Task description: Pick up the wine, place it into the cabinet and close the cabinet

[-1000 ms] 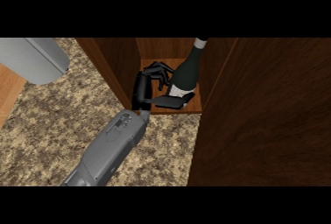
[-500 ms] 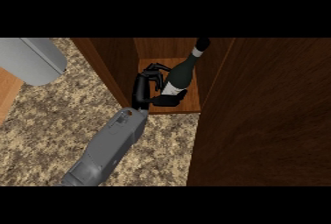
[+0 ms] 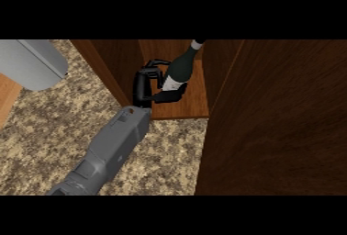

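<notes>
Inside cabinet (image 3: 183, 108), between walls: left hand grips wine (image 3: 180, 73).

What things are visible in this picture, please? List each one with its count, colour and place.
dark green glass wine bottle: one, white label, leaning inside the cabinet.
brown wooden cabinet: one, top centre, open toward the counter.
dark brown wooden cabinet door: one, open, right side.
speckled beige stone counter: one, left and bottom.
grey metal appliance: one, top left corner.
grey forearm: one, from the lower edge.
black hand: one, inside the cabinet beside the bottle, thumb under its base.
</notes>
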